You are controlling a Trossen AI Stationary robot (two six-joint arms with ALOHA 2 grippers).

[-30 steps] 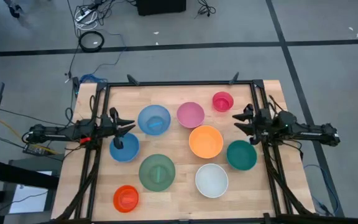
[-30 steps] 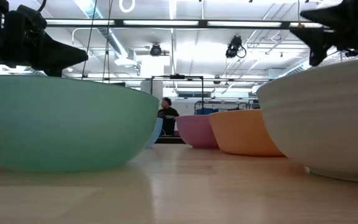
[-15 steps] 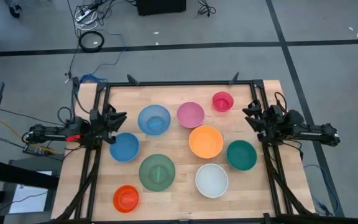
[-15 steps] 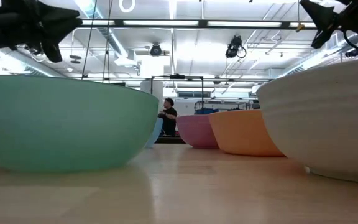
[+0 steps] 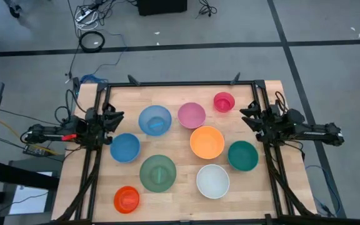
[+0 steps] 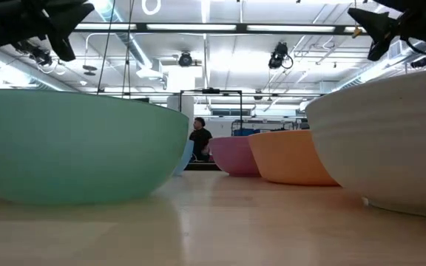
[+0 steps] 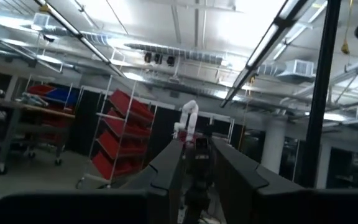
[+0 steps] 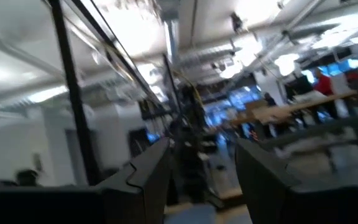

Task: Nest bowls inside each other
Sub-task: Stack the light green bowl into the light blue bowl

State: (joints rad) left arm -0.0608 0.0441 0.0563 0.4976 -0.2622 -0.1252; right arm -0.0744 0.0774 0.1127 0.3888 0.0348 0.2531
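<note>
Several plastic bowls stand apart on their bases on the wooden table, none nested: light blue (image 5: 154, 120), pink (image 5: 192, 115), magenta (image 5: 224, 101), orange (image 5: 207, 142), teal (image 5: 243, 155), white (image 5: 212, 180), green (image 5: 158, 172), blue (image 5: 125, 147), red-orange (image 5: 127, 199). My left gripper (image 5: 113, 116) hovers open at the table's left side, beside the light blue bowl and above the blue one's far edge. My right gripper (image 5: 245, 116) hovers open at the right side, between the magenta and teal bowls. Both point upward; their wrist views show mostly the room past the left gripper (image 7: 199, 168) and the right gripper (image 8: 204, 165).
A black frame (image 5: 180, 83) runs along the table's far edge and down both sides under the arms. In the low view the green bowl (image 6: 72, 148) and white bowl (image 6: 390, 140) fill the foreground. A person (image 6: 199, 139) is far back in the room.
My left gripper has drawn back from over the blue bowl toward the table's left edge, risen and tipped upward. My right gripper has risen a little and pulled slightly toward the right edge. No bowl has moved.
</note>
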